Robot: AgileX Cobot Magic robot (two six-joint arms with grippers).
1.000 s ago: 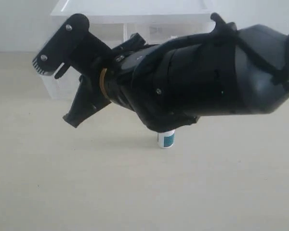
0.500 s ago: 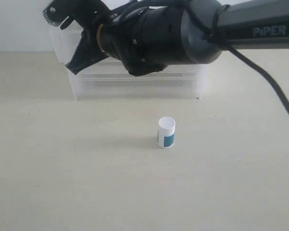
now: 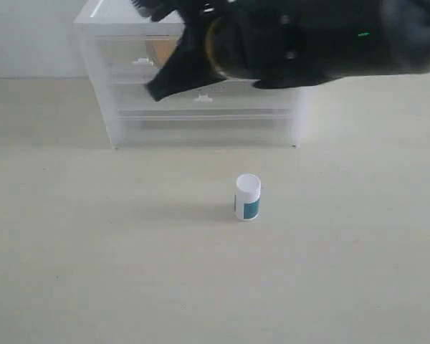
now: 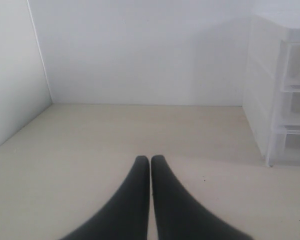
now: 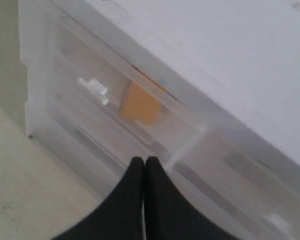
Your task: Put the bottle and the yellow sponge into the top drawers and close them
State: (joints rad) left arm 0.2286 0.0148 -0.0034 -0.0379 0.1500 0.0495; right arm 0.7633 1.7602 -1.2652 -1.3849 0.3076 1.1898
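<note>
– Up at the back of the table sits the see-through cabinet, and the right arm hangs right in front of its upper part. From where I'm standing it's 1 big black blur. Anyone make out the gripper?

– Yep. The right gripper is pinched completely shut, 2 black fingers pressed tip to tip with nothing between them. It points at the cabinet face, close to the divider between the top drawers. Can't tell if it's touching the plastic.

– And the yellow sponge?

– Inside the top drawer on the left of the pair, seen from the room. It shows as an orange patch through the cloudy plastic, just beside the little white clip handle. That drawer's front looks flush with the cabinet, so pushed in as far as I can see. The other top drawer is mostly behind the arm, and I can't tell whether it's in or out.

– Where's the bottle?

– Standing upright on the bare table, white cap up, teal label showing. It's well out in front of the cabinet and nothing is touching it.

– What about the other arm?

– The left gripper is closed too, fingers together and empty. It's over bare table off to the side, and its camera only catches the cabinet's side wall and part of its drawer front at the edge.
</note>
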